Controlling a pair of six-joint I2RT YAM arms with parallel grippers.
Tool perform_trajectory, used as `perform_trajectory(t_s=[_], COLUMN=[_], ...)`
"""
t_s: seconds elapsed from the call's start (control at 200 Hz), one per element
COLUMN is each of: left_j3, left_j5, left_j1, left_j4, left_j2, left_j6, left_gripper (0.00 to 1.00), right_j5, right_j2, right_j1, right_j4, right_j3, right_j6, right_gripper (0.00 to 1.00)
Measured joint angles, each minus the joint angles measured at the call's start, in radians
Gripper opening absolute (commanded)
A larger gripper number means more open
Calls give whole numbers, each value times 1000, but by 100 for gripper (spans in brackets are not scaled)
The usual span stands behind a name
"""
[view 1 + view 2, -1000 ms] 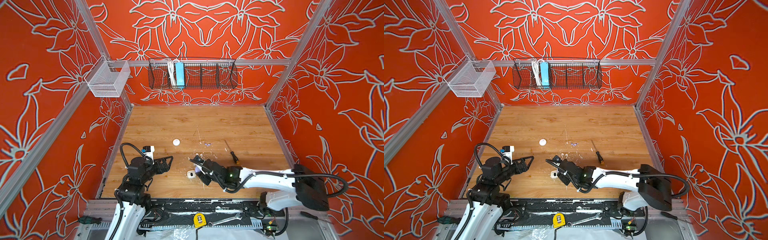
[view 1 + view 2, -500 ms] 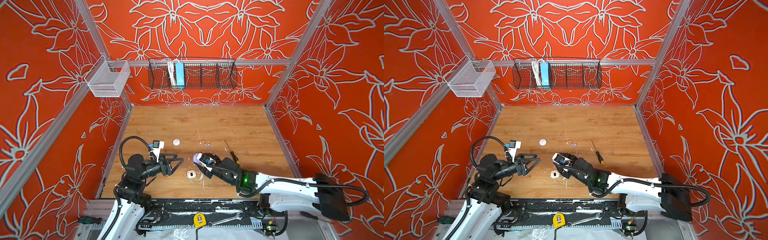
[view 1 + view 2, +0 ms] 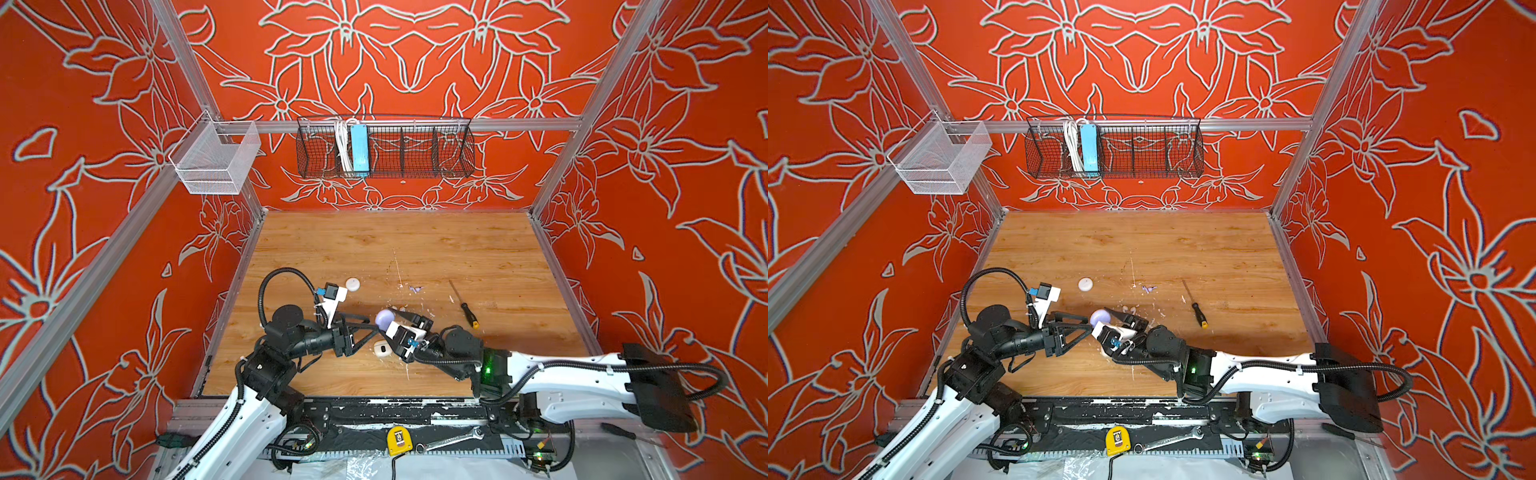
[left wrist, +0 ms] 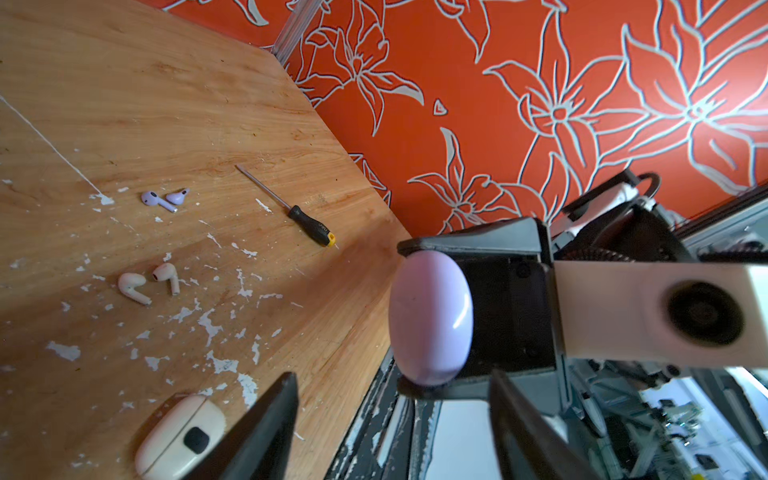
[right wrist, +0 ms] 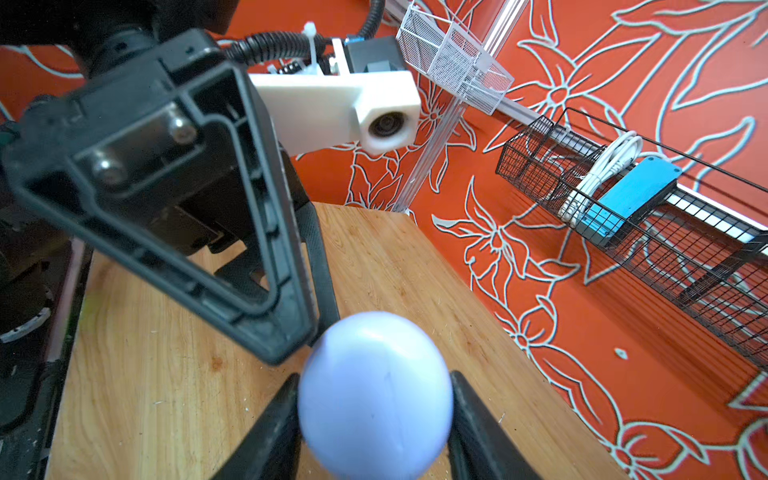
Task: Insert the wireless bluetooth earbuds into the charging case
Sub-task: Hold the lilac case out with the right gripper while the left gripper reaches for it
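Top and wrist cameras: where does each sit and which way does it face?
Top views: high above the front edge, looking down on the table and back wall; both arms show.
Left wrist: on the left arm, facing the right gripper and right wall; own open fingers show.
Right wrist: on the right arm, facing the left gripper and back wall; own fingers clamp the lavender case.
Shared: all views show the lavender case.
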Motion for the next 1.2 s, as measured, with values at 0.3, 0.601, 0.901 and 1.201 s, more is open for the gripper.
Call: perform_trajectory(t_s=[0.3,0.601,0.901,1.201], left_j3=[14,35,47,53], left_j5=[-48,-78,-111,-132], left_j1=[-45,-98,-131,-141], left_j4=[2,5,19,37], left_j2=[10,68,97,129], left_j6=[18,27,38,39], left_gripper=[57,52,45,42], right_j5=[21,21,21,21], right_j2=[22,22,22,24], right_j1=[0,6,12,20], right_j4=[28,29,29,29], right_j3=[0,1,1,1], right_j6=[-36,-37,-40,-51], right_gripper=[27,27,27,27])
